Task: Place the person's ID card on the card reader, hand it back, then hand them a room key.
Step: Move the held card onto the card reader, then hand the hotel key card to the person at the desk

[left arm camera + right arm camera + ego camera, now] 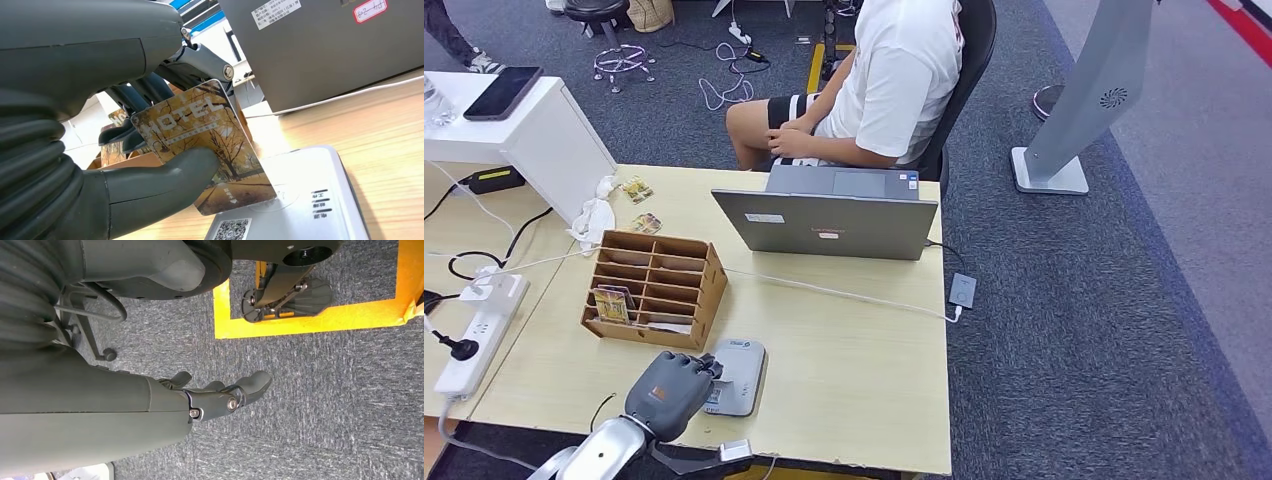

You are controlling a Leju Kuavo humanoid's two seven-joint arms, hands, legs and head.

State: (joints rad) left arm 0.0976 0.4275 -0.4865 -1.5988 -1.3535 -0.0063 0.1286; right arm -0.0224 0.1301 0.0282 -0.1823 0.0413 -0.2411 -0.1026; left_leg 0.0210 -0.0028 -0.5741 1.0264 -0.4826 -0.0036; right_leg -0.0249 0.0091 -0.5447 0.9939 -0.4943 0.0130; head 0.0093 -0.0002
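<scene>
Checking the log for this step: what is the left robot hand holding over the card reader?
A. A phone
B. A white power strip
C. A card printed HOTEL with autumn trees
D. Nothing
C: in the left wrist view the left robot hand pinches a HOTEL card between thumb and fingers, its lower corner over the card reader.

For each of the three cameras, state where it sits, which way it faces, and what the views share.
Head view: high on the body, facing forward and down at the light wooden desk; left hand shows.
Left wrist view: behind the left hand, facing the grey laptop; thumb presses a brown HOTEL card.
Right wrist view: hanging, facing grey carpet; right hand shows.
Shared: head and left wrist views show the silver card reader.
</scene>
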